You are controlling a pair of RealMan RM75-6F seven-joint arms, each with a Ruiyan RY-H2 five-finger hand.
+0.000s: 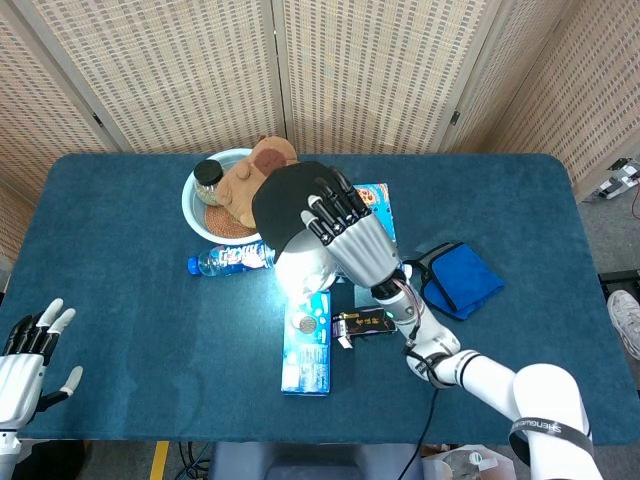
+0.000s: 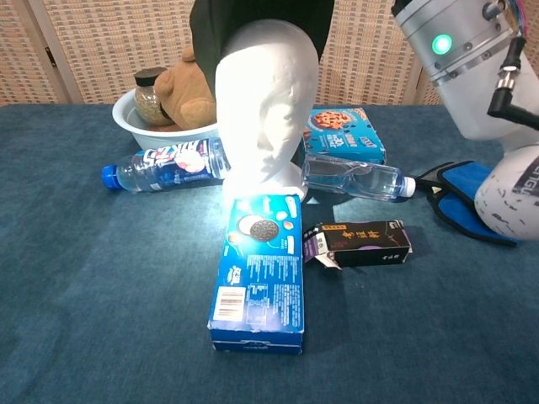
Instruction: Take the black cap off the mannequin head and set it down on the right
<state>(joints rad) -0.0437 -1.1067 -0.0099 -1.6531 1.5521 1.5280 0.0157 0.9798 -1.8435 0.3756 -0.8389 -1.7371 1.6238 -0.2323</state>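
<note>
The left hand (image 1: pixel 28 350) hovers above the table's (image 1: pixel 130 300) near-left edge, far left of the mannequin head (image 2: pixel 265 105), fingers spread and holding nothing. A white bowl (image 1: pixel 200 215) with a plush toy (image 1: pixel 255 175) stands behind and left of the head; a blue-labelled water bottle (image 2: pixel 164 164) lies at the head's left. The black cap (image 1: pixel 285 200) sits above the crown of the head, lifted so the face is fully exposed. The right hand (image 1: pixel 345 230) grips the cap from above, fingers laid over its top. A blue biscuit box (image 2: pixel 261 269) lies in front of the head. A clear bottle (image 2: pixel 354 178), a dark carton (image 2: pixel 358 242) and a blue cloth (image 1: pixel 460 280) lie right of the head.
</note>
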